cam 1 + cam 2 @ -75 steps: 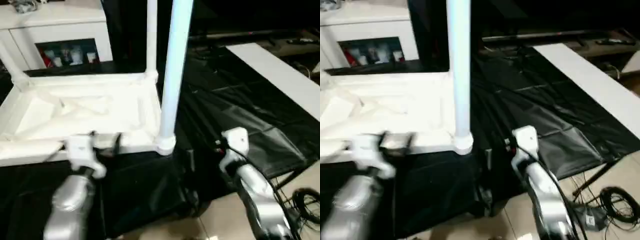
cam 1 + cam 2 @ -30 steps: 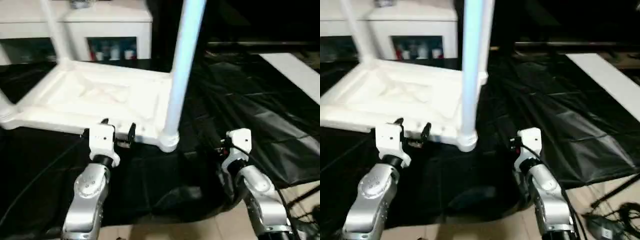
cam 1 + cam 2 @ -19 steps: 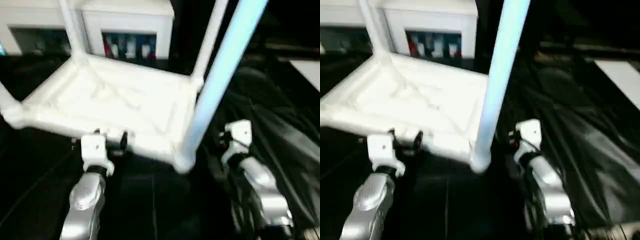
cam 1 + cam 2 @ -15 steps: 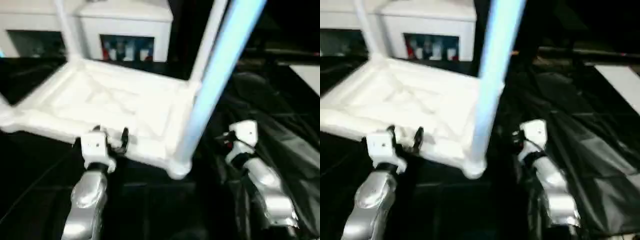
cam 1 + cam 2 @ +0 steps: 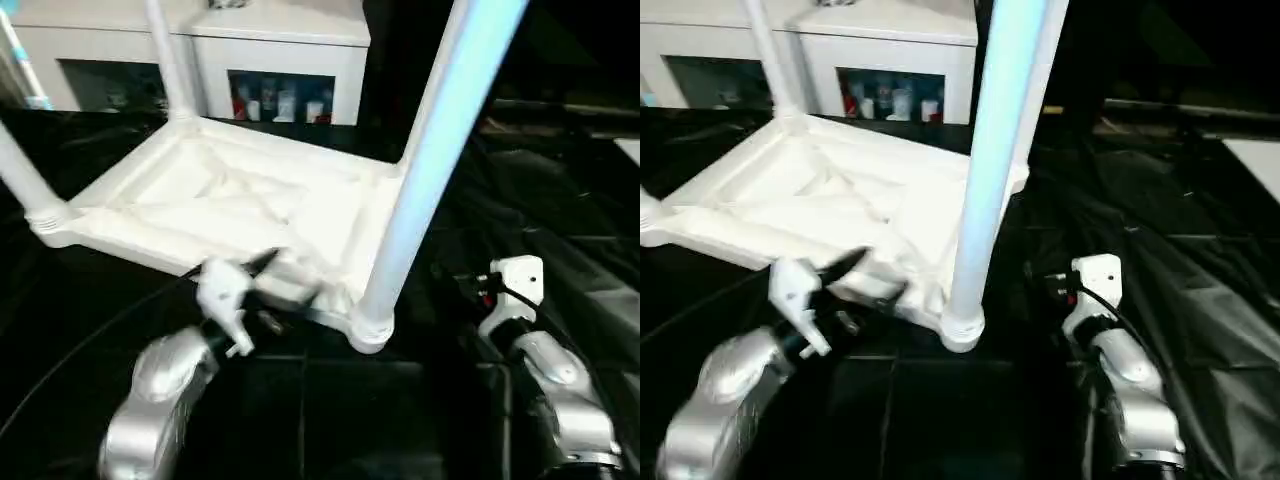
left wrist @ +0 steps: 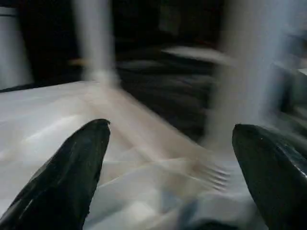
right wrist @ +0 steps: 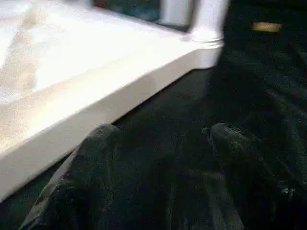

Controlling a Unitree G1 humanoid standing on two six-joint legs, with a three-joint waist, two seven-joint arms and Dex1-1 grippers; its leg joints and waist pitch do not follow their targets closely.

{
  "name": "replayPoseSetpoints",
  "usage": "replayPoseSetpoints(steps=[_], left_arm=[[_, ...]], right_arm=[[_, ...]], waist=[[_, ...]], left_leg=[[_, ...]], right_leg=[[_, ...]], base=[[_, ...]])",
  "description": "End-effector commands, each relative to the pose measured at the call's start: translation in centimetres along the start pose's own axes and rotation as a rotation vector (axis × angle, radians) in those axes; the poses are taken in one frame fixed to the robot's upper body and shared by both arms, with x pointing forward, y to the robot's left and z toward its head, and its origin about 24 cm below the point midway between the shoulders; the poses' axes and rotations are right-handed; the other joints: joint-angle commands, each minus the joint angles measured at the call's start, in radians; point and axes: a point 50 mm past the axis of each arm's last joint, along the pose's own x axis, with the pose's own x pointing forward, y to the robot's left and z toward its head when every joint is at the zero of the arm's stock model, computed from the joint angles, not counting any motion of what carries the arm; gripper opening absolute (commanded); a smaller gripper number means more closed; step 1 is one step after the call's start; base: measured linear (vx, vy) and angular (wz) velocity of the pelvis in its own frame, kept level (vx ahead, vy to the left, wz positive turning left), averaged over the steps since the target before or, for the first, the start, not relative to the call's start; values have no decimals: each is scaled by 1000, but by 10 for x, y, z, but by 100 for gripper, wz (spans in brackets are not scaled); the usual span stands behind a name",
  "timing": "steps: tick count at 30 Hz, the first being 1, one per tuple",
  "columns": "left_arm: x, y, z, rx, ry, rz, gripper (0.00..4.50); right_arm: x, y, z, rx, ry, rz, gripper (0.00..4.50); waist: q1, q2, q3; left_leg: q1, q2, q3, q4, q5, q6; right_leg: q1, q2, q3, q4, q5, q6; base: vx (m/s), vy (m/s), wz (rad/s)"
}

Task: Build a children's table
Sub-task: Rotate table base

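Observation:
The children's table lies upside down, its white top (image 5: 250, 200) on the black sheet. Four legs show standing up from its corner sockets: a near right leg (image 5: 430, 170), a near left leg, a far left leg and a far right leg. My left gripper (image 5: 270, 292) is open at the top's near rim, just left of the near right leg. Its two black fingers are side by side above the rim. In the left wrist view its fingers (image 6: 72, 177) stand wide apart against the white plastic. My right gripper (image 7: 158, 139) is open over bare black sheet, right of that leg.
A white cabinet (image 5: 290, 45) with glass doors stands behind the table. Crumpled black sheeting (image 5: 560, 200) covers the big table to the right. A white board's corner (image 5: 630, 150) shows at the far right edge.
The head camera has shifted. My left gripper has rolled sideways and moved up slightly at the top's near rim. The right gripper stays beside the near right leg.

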Motion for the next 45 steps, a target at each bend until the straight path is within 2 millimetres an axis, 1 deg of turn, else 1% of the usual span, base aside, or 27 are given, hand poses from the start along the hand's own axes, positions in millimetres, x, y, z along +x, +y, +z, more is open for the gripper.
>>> replayPoseSetpoints(steps=[1,2,3,5,6,7,8,9,10,11,13,14,15,16,17,19,21,22,24,25,28,29,30,33,36,37,45], left_arm=[[2,1,-7,26,93,-133,450],[1,6,-7,55,148,-208,450],[1,8,-7,68,177,-246,450],[-2,22,-7,132,285,-335,450],[-3,35,-6,200,365,-367,450],[-3,45,-6,238,412,-383,450],[-3,50,-5,248,436,-395,450],[-2,54,-5,241,445,-402,450],[-2,56,-4,234,449,-406,432],[0,59,-4,224,450,-420,421],[5,64,-3,213,454,-449,414],[8,65,-3,200,452,-463,411],[10,66,-3,189,444,-477,394],[10,66,-3,189,444,-477,394],[15,66,-5,177,442,-510,382],[18,66,-6,179,445,-529,372],[21,66,-8,169,450,-547,348],[23,65,-9,167,449,-553,348],[28,65,-10,173,447,-555,332],[29,65,-11,171,448,-560,328],[33,65,-12,171,452,-575,302],[34,66,-12,172,452,-578,294],[35,66,-13,176,454,-580,290],[38,65,-15,187,472,-586,258],[39,64,-18,181,498,-603,251],[39,63,-21,178,512,-610,230],[42,63,-26,171,538,-602,163]], right_arm=[[-3,3,3,-23,1,103,333],[-5,4,4,-54,12,166,333],[-6,5,4,-69,18,197,333],[-11,9,6,-129,42,330,333],[-14,11,7,-162,48,393,333],[-15,12,9,-175,45,426,333],[-15,14,10,-180,44,450,333],[-16,16,10,-183,45,473,333],[-16,18,11,-184,46,488,333],[-17,21,10,-189,54,515,333],[-19,31,8,-208,67,594,333],[-20,36,8,-207,71,631,333],[-22,39,8,-205,78,668,333],[-22,39,8,-205,78,668,333],[-26,46,10,-199,91,756,333],[-29,48,11,-202,98,796,333],[-31,48,12,-211,103,824,333],[-31,48,14,-221,101,825,333],[-32,45,18,-230,97,824,333],[-32,45,18,-232,98,823,333],[-34,44,18,-237,104,827,333],[-35,44,19,-238,107,828,333],[-35,44,19,-238,111,830,333],[-38,44,17,-241,121,832,333],[-39,43,17,-243,124,829,333],[-39,43,18,-245,126,828,333],[-37,41,19,-251,128,822,333]], waist=[[1,16,-48],[2,23,-50],[1,21,-51],[0,18,-56],[3,30,-62],[4,31,-62],[3,37,-69],[3,33,-69],[5,39,-76],[7,36,-79],[9,58,-86],[9,58,-89],[12,67,-92],[13,65,-93],[18,75,-93],[23,73,-90],[31,74,-87],[31,77,-88],[32,75,-86],[32,78,-85],[30,77,-83],[31,77,-86],[31,81,-84],[31,80,-87],[30,81,-88],[30,81,-87],[29,78,-83]], left_leg=[[2,70,-31,-109,-243,31],[-3,69,-37,-109,-238,32],[-3,69,-36,-108,-234,33],[-13,68,-40,-106,-192,48],[-8,67,-37,-100,-158,57],[-7,65,-34,-100,-151,64],[-4,64,-31,-96,-133,66],[-10,63,-32,-96,-116,69],[-13,64,-32,-92,-77,70],[-17,65,-32,-89,-48,77],[-18,65,-32,-85,-23,88],[-15,63,-28,-83,-12,104],[-17,63,-30,-81,2,118],[-17,65,-29,-81,4,122],[-18,68,-31,-81,4,127],[-17,70,-28,-82,-27,127],[-18,71,-27,-84,-60,108],[-18,72,-29,-85,-66,101],[-15,69,-28,-85,-86,87],[-15,69,-28,-86,-92,83],[-20,67,-31,-89,-93,76],[-16,66,-30,-88,-96,74],[-17,67,-31,-89,-92,75],[-23,66,-32,-87,-71,84],[-23,68,-32,-88,-65,92],[-23,68,-32,-88,-64,93],[-20,69,-32,-91,-89,92]], right_leg=[[33,-73,45,-87,-399,-184],[40,-77,44,-87,-420,-173],[39,-78,44,-90,-422,-170],[50,-81,45,-88,-423,-169],[48,-83,48,-87,-389,-182],[46,-79,47,-92,-381,-181],[48,-77,45,-86,-330,-199],[54,-79,45,-83,-303,-210],[62,-82,43,-75,-242,-235],[66,-84,42,-68,-193,-260],[67,-83,39,-61,-127,-294],[65,-76,36,-62,-86,-307],[68,-77,35,-58,-42,-323],[68,-78,34,-56,-28,-328],[70,-82,34,-54,-18,-339],[72,-78,31,-62,-47,-338],[73,-81,33,-68,-111,-325],[74,-83,33,-66,-122,-322],[71,-82,34,-76,-185,-302],[71,-82,35,-78,-201,-298],[73,-81,34,-83,-240,-273],[72,-81,34,-85,-259,-264],[71,-80,34,-85,-263,-262],[75,-81,33,-84,-237,-260],[74,-80,32,-82,-211,-264],[74,-81,32,-82,-210,-265],[69,-83,33,-91,-260,-256]], base=[[0,0,0],[0,0,0],[0,0,0],[0,0,0],[0,0,0],[0,0,0],[0,0,0],[0,0,0],[0,0,0],[0,0,0],[53,9,2],[52,10,3],[0,0,0],[0,0,0],[0,0,0],[0,0,0],[0,0,0],[0,0,0],[0,0,0],[0,0,0],[0,0,0],[0,0,0],[0,0,0],[0,0,0],[0,0,0],[0,0,0],[0,0,0]])
